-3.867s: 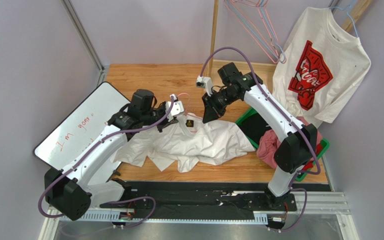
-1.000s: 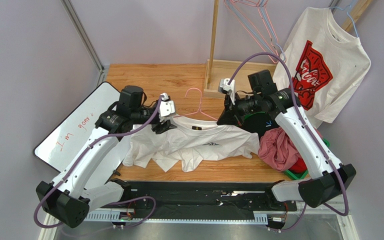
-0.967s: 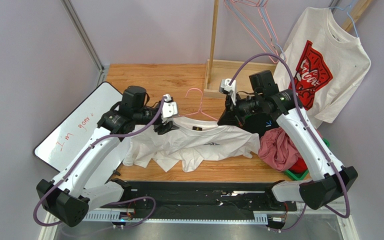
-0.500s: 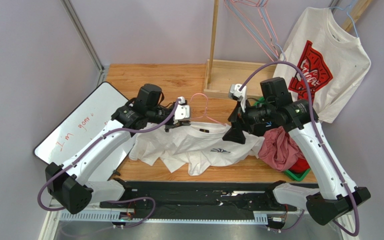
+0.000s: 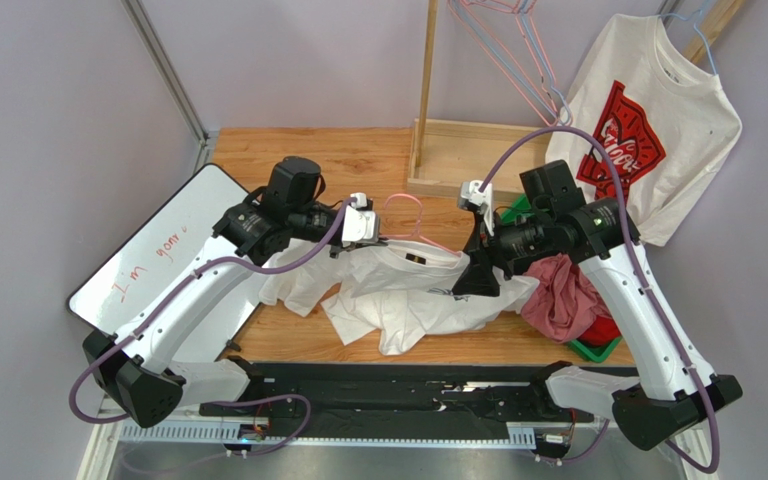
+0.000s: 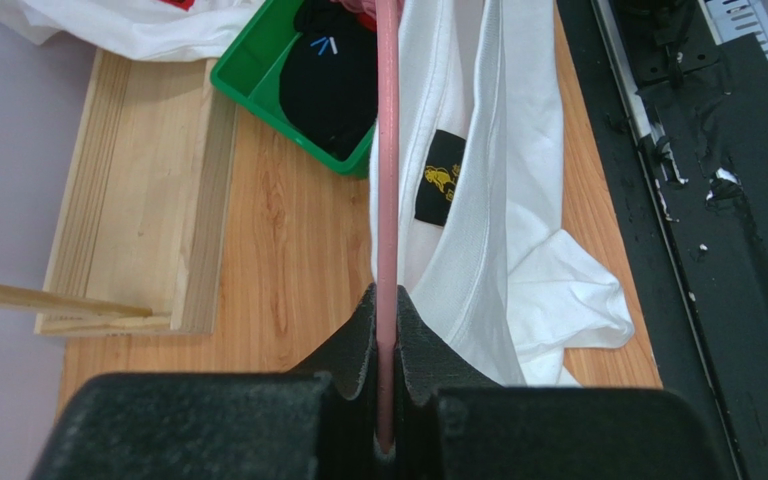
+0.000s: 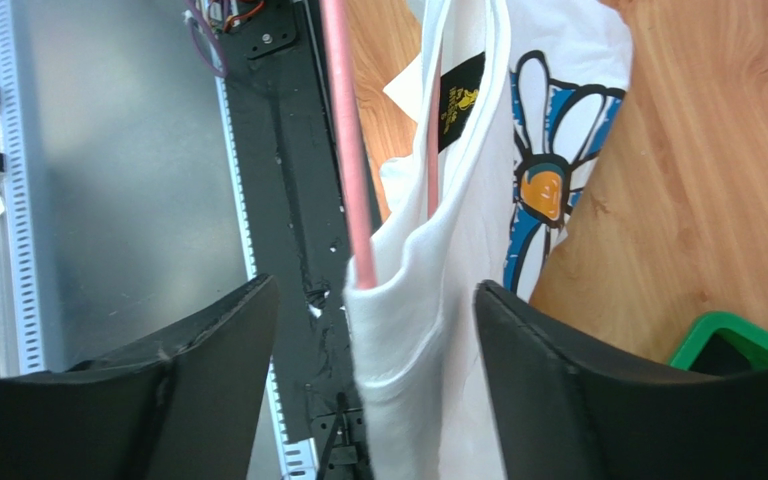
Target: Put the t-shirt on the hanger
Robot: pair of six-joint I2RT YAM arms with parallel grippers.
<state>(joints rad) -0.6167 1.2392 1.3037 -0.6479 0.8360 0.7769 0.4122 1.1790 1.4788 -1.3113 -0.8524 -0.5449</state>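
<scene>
The white t-shirt hangs bunched over the table, its dark neck label and bluish print showing. The pink hanger runs inside its collar. My left gripper is shut on the hanger wire at the shirt's left shoulder, beside the t-shirt. My right gripper stands open around the other shoulder. In the right wrist view the hanger end goes into the collar fold of the t-shirt, which stands between the right gripper's spread fingers without being pinched.
A green bin holding a pink-red cloth sits at the right. A whiteboard lies at the left. A wooden stand rises at the back, with light-blue hangers and a red-graphic shirt hung above.
My left gripper has shut on the hanger wire and moved right. My right gripper let go, opened and rose to the shirt's right shoulder. The shirt is now bunched and partly lifted.
</scene>
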